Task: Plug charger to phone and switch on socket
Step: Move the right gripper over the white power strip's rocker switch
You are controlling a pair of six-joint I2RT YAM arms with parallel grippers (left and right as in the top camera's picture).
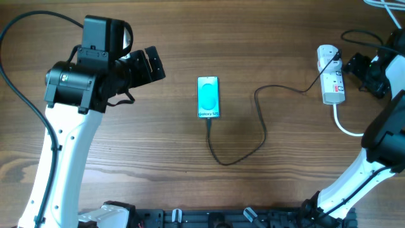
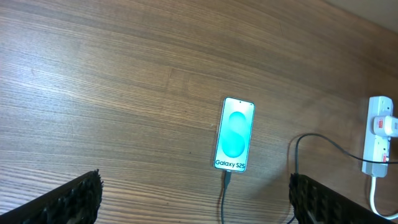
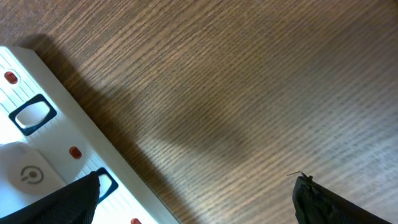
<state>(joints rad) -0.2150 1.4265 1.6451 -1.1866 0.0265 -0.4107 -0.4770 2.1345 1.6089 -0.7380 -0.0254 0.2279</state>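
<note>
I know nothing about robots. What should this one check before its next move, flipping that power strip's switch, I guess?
1. Charger tip in the phone: ok, it meets the bottom edge.
2. Charger reaches the socket: ok.
3. Right gripper open, beside the socket: ok.
4. Left gripper open, well apart from the phone: ok.
5. Socket switch already on: cannot tell.
</note>
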